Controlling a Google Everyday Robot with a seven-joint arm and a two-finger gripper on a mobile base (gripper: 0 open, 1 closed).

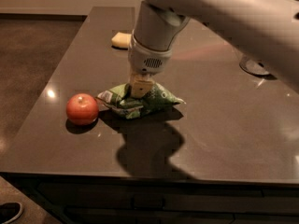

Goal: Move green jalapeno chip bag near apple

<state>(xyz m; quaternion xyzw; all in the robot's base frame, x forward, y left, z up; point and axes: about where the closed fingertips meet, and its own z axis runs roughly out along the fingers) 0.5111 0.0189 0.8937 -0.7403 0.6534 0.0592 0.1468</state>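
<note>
The green jalapeno chip bag (pixel 156 101), crumpled green and white foil, lies on the dark table (pixel 224 125) just right of the apple (pixel 82 108). The bag's left corner touches the apple. The apple is round and red-orange and stands near the table's left edge. My gripper (pixel 140 88) comes straight down from the white arm onto the top middle of the bag and is opening on it. The fingertips are buried in the foil.
A pale yellow sponge (pixel 121 40) lies at the back of the table behind the arm. The base of a clear glass vessel (pixel 254 65) stands at the right. The table's front edge runs along the bottom, and a shoe (pixel 9 212) is on the floor at the lower left.
</note>
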